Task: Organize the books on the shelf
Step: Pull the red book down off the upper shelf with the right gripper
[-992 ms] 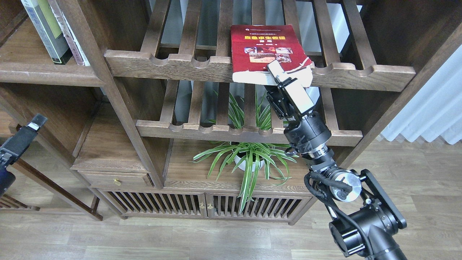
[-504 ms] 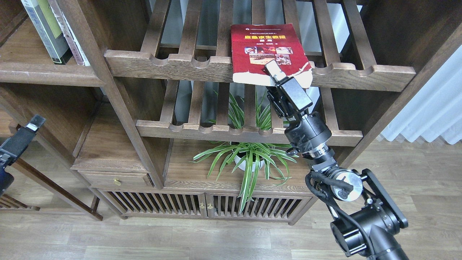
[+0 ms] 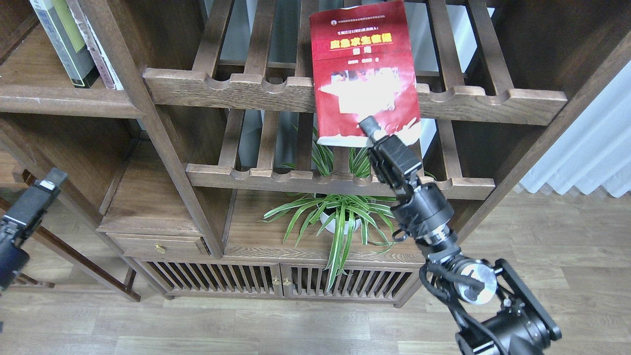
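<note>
The worn red book (image 3: 364,69) with a yellow title is held upright and lifted off the upper slatted rack, in front of its front rail. My right gripper (image 3: 370,128) is shut on the book's lower edge. Two other books stand at the top left on the solid dark-brown shelf (image 3: 59,98): a yellow-green one (image 3: 64,39) and a thin pale one (image 3: 101,54). My left gripper (image 3: 42,190) is at the left edge, low and away from the shelf; its fingers cannot be told apart.
Two slatted racks with scalloped front rails (image 3: 236,88) (image 3: 276,177) fill the middle of the cabinet. A green potted plant (image 3: 340,217) stands under them, just left of my right arm. A drawer (image 3: 157,244) and slatted doors (image 3: 276,281) are below.
My right gripper has pulled the red book off the upper rack and tipped it from lying flat to upright, toward me. The left gripper has shifted slightly.
</note>
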Robot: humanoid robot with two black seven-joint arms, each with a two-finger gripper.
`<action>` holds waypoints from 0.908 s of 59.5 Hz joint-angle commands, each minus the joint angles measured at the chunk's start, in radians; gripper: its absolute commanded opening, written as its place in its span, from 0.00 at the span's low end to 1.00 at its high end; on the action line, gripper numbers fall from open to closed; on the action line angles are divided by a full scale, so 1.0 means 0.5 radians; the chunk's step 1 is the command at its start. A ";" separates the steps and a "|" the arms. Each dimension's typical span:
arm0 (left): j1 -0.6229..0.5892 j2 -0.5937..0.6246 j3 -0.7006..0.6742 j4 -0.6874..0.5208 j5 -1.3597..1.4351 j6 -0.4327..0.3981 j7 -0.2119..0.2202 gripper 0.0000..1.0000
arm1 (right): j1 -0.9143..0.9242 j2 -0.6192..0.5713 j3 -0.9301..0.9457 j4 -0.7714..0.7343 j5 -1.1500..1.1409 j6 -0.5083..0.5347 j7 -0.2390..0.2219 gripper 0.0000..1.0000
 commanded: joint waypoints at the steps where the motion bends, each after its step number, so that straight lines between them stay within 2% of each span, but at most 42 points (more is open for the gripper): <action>1: 0.014 -0.009 0.142 -0.003 -0.070 0.000 -0.016 0.78 | -0.131 -0.003 -0.019 0.002 -0.034 -0.001 -0.003 0.04; 20: 0.036 -0.012 0.546 -0.030 -0.254 0.000 -0.154 0.79 | -0.385 -0.022 -0.153 -0.001 -0.055 -0.001 -0.009 0.04; 34: 0.026 -0.077 0.725 -0.036 -0.337 0.000 -0.187 0.79 | -0.456 -0.019 -0.181 -0.016 -0.101 -0.001 -0.055 0.04; 43: 0.020 -0.156 0.801 -0.039 -0.337 0.000 -0.187 0.79 | -0.502 -0.022 -0.227 -0.065 -0.104 -0.001 -0.141 0.04; 45: 0.017 -0.196 0.868 -0.039 -0.337 0.000 -0.194 0.79 | -0.529 -0.016 -0.239 -0.120 -0.107 -0.001 -0.196 0.04; 54: 0.017 -0.248 0.955 -0.046 -0.346 0.000 -0.200 0.79 | -0.545 -0.016 -0.295 -0.188 -0.120 -0.001 -0.258 0.05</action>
